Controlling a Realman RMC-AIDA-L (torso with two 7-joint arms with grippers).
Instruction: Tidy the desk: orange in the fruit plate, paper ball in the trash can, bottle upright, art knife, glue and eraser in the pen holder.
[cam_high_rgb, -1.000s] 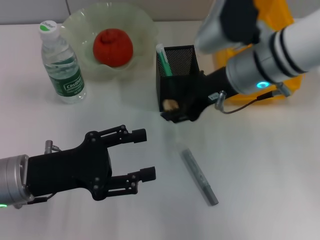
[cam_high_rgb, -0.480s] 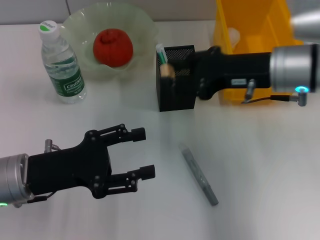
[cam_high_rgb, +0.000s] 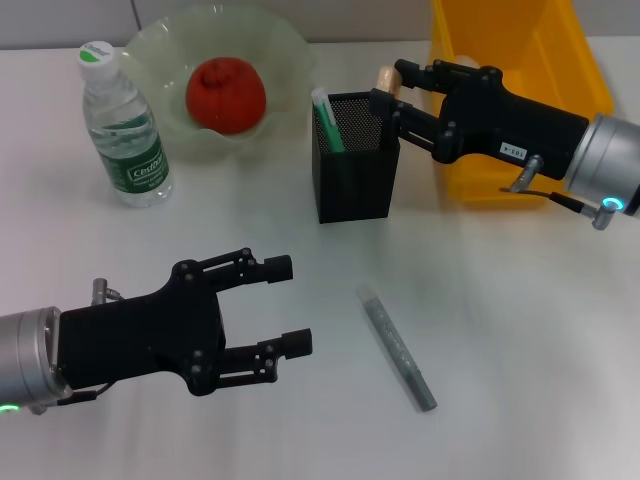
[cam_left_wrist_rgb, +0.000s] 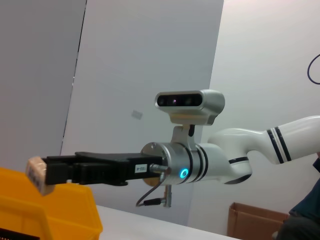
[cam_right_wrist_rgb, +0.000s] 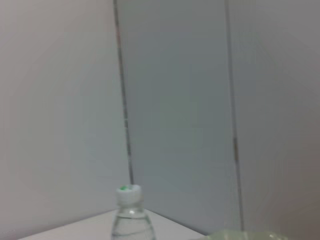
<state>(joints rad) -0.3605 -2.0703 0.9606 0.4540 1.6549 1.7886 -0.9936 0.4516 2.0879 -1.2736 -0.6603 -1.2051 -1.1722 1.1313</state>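
Observation:
My right gripper (cam_high_rgb: 393, 84) is shut on the tan eraser (cam_high_rgb: 386, 77) and holds it just above the back right rim of the black mesh pen holder (cam_high_rgb: 355, 165). The left wrist view shows the eraser (cam_left_wrist_rgb: 37, 173) at the fingertips. A green and white stick (cam_high_rgb: 326, 118) stands in the holder. The grey art knife (cam_high_rgb: 398, 347) lies on the table in front of it. The orange (cam_high_rgb: 226, 94) sits in the fruit plate (cam_high_rgb: 290, 45). The bottle (cam_high_rgb: 125, 130) stands upright to its left. My left gripper (cam_high_rgb: 286, 306) is open and empty at the front left. The paper ball is hidden.
The yellow trash can (cam_high_rgb: 540, 50) stands at the back right, partly under my right arm, and shows in the left wrist view (cam_left_wrist_rgb: 50, 212). The right wrist view shows the bottle's top (cam_right_wrist_rgb: 130, 215) and the plate's rim (cam_right_wrist_rgb: 245, 235).
My right gripper has carried the eraser from the holder's front side up and back to above its back right rim. The left arm has not moved.

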